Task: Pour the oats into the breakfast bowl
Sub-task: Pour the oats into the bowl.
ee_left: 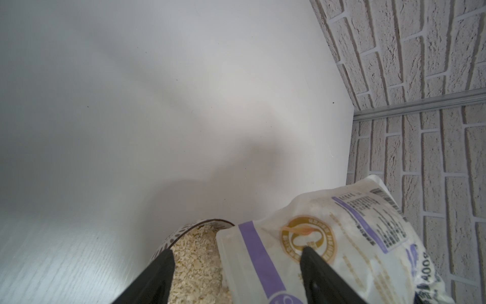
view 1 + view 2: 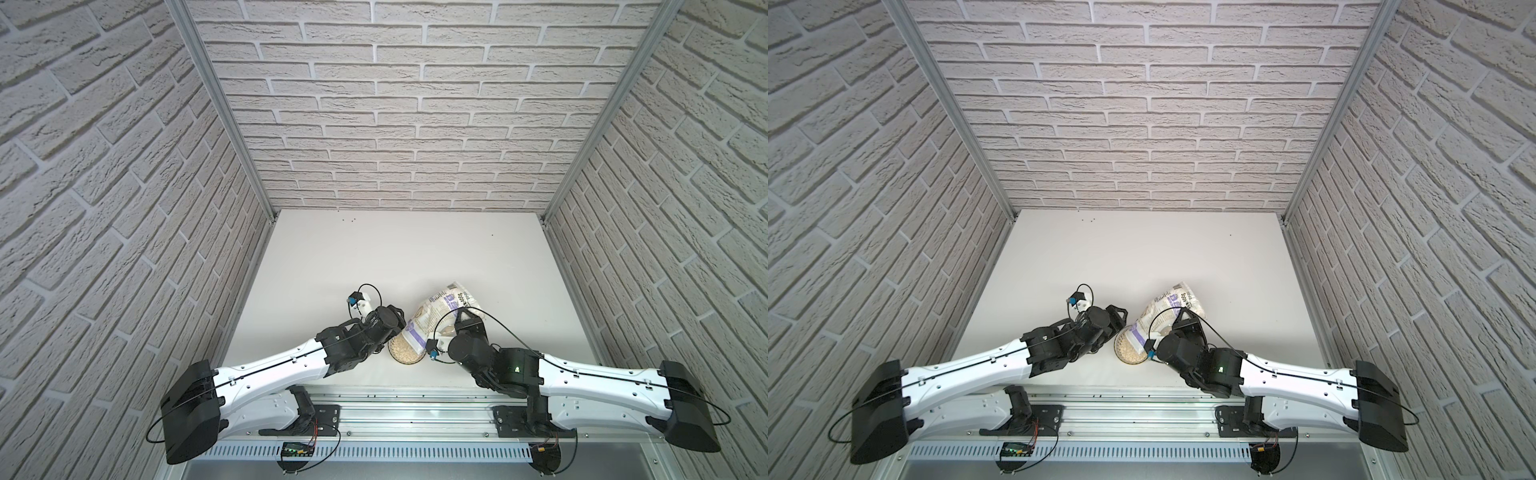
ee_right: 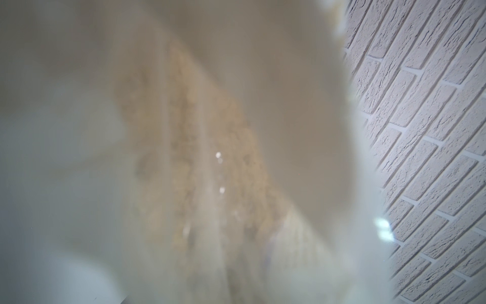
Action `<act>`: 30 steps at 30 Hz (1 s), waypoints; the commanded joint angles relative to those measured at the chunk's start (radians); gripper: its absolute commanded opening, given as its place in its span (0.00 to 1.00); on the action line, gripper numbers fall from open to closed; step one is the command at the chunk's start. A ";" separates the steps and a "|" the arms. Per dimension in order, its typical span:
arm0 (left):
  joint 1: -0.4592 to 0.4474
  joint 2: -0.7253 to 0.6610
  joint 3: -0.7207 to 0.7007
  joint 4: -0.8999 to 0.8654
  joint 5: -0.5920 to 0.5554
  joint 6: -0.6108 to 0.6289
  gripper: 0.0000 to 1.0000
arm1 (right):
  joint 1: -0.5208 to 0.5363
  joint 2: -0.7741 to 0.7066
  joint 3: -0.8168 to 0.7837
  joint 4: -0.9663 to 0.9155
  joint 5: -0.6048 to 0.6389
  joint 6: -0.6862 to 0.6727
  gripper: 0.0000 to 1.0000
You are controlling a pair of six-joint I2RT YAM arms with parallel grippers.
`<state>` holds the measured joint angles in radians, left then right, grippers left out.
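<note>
The breakfast bowl (image 2: 405,363) (image 2: 1128,363) stands near the table's front, heaped with pale oats (image 2: 404,353) (image 1: 194,252). The white oats pouch with purple trim (image 2: 440,305) (image 2: 1166,303) (image 1: 342,231) is tilted, its mouth over the bowl's right side. My right gripper (image 2: 466,318) (image 2: 1185,318) is shut on the pouch's middle. The right wrist view is filled by the blurred pouch (image 3: 236,131). My left gripper (image 1: 236,251) (image 2: 395,328) straddles the bowl. One finger (image 1: 163,273) hangs in front of the patterned wall (image 1: 171,240). The other finger (image 1: 318,271) crosses in front of the pouch.
White brick walls (image 2: 395,124) close in the back and both sides, with metal posts (image 2: 232,137) at the corners. A metal rail (image 2: 407,409) carries both arm bases at the front. A few dark specks (image 2: 348,220) lie near the table's back edge.
</note>
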<state>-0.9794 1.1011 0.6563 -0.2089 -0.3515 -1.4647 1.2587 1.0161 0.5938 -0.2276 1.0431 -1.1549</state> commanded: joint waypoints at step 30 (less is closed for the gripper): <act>0.004 -0.112 0.028 -0.101 -0.104 0.006 0.78 | -0.005 -0.099 0.093 -0.372 -0.047 0.725 0.03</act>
<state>-0.9791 1.0096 0.6567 -0.2871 -0.4068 -1.4654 1.2575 0.9474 0.6201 -0.6579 0.9127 -0.5472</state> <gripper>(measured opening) 0.782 0.284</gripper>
